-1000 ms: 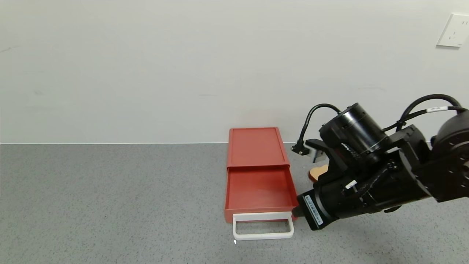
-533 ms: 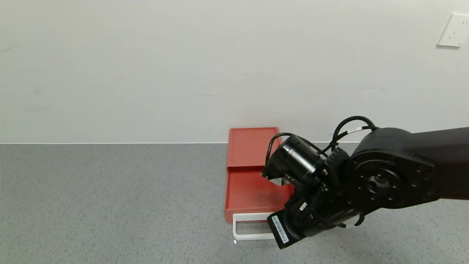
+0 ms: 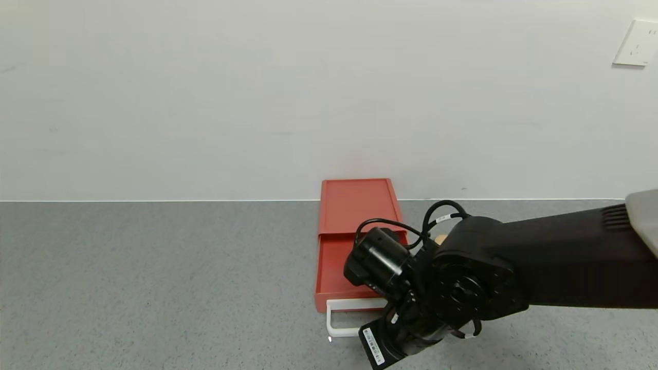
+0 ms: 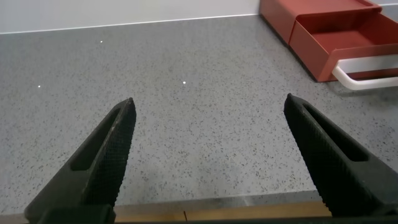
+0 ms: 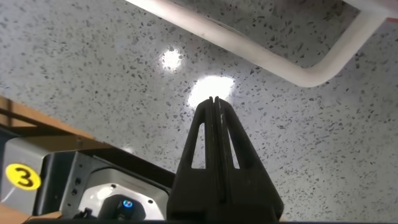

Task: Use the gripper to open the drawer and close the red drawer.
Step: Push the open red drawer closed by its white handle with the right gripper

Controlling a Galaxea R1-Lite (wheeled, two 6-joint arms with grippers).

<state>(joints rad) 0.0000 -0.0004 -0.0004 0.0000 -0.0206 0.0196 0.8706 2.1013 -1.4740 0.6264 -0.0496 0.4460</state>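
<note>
The red drawer lies on the grey table against the wall, its tray slid out toward me. Its white loop handle is partly covered by my right arm. In the right wrist view my right gripper is shut and empty, its tip just above the table and a little in front of the handle, apart from it. My left gripper is open and empty over bare table, well to the left of the drawer and its handle.
A tan toast-shaped slice peeks out right of the drawer, behind my right wrist. The wall runs just behind the drawer, with an outlet at top right. The table's wooden front edge lies under my left gripper.
My right arm has swung left and down from beside the tray's right side to over the right part of the handle. The drawer has not moved.
</note>
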